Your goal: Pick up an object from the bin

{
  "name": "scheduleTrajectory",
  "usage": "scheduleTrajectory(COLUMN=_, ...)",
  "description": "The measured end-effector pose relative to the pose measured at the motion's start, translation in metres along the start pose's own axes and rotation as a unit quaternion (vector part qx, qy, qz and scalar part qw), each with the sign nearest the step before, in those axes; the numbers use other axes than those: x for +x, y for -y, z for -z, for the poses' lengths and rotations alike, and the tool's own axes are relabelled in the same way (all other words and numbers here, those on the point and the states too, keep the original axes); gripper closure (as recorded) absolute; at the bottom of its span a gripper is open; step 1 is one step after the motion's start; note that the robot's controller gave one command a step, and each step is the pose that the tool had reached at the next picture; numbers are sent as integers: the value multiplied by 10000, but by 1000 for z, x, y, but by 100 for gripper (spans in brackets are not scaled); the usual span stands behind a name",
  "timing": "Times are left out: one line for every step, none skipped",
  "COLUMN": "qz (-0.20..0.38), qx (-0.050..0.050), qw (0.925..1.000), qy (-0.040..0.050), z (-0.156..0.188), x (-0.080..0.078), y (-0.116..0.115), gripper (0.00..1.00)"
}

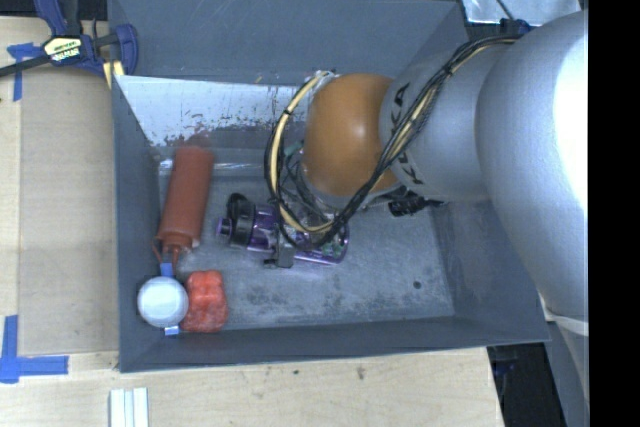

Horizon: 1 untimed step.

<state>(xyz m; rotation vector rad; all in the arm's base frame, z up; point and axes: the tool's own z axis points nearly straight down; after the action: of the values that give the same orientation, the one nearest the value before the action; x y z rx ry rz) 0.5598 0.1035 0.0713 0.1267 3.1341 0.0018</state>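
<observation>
My gripper (303,227) is low in the middle of the bin, mostly hidden under the arm's orange cover and cables. It sits right over the right end of a purple and black plastic object (252,229), which lies flat on the bin floor with a black round knob at its left end. Whether that object is gripped is hidden. A brown-red cylinder-shaped bottle (186,198) lies lengthwise to the left of it, apart from the gripper.
A white round cap (161,301) and an orange-red spongy lump (206,300) lie side by side in the bin's front left corner. The arm fills the right side of the bin. Bare floor lies along the front, right of the lump.
</observation>
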Motion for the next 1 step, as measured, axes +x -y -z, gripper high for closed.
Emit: scheduleTrajectory(qz=2, qx=0, qw=10000, qy=0, z=0, x=0, y=0, gripper=100)
